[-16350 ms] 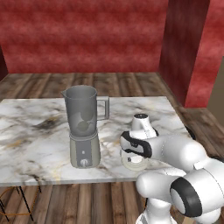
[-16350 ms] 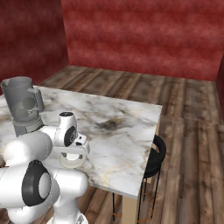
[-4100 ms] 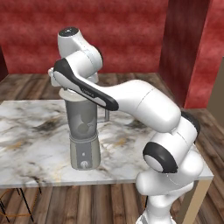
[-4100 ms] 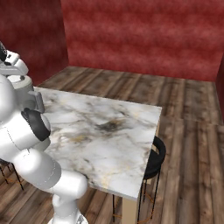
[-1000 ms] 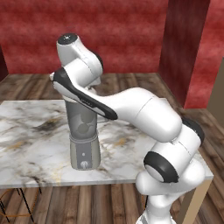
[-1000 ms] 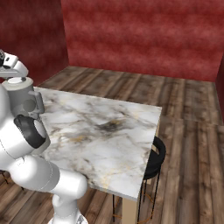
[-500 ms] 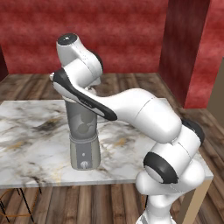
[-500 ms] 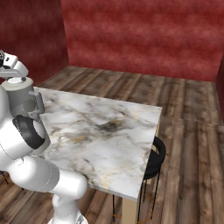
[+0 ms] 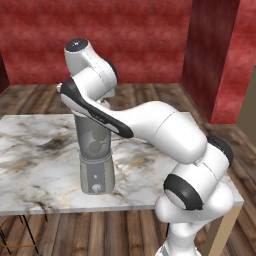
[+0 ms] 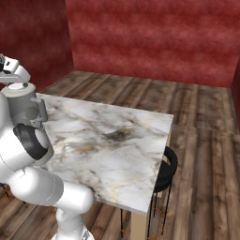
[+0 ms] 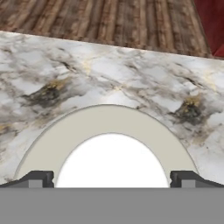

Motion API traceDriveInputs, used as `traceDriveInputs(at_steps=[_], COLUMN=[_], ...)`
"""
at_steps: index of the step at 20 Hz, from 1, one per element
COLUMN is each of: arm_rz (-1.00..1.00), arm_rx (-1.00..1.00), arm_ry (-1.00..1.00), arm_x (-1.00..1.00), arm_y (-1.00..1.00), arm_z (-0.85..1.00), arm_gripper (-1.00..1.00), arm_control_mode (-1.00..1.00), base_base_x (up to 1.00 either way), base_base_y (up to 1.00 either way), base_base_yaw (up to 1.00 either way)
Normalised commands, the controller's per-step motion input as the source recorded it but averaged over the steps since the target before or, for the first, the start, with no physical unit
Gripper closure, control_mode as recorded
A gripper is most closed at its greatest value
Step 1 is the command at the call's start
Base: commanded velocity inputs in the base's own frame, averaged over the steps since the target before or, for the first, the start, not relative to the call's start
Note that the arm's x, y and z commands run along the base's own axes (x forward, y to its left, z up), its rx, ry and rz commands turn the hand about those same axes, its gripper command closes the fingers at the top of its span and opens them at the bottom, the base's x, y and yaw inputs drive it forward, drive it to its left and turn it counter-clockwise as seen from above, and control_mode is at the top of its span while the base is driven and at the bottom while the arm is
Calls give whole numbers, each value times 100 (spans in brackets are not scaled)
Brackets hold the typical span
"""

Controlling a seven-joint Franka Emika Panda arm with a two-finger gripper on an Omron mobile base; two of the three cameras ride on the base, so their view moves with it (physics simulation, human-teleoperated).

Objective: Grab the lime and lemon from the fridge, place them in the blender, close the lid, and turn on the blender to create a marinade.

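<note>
The marble table takes up most of the scene, a wide slab veined in grey and gold, set on a wooden floor with red walls behind. The blender stands upright near the table's front edge in the left base view, its long axis vertical: grey tapered base at the bottom with the small round knob facing the front edge, smoky jar above. The white arm crosses just over the top of the jar and hides its mouth in that view. In the right base view the blender sits at the table's left end, jar handle pointing toward the open marble, with a pale flat top on the jar. A black round stool stands under the table's right edge. The marble to the right of the blender and behind it lies bare up to the far edges. In the hand view the gripper looks down at a slant on the round white lid, ringed by a pale beige rim; its 2 dark fingertips stand spread as wide as the rim, 1 at each side, holding nothing.
</note>
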Motion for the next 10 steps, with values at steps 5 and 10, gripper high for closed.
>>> traceDriveInputs(at_steps=[5,10], arm_rz=[0,0], arm_rx=[0,0], arm_ry=[0,0], arm_x=[0,0], arm_y=[0,0], arm_z=[-13,-7], arm_gripper=[-100,-100], arm_control_mode=[-100,-100], base_base_x=[0,0], base_base_y=[0,0], base_base_yaw=[0,0])
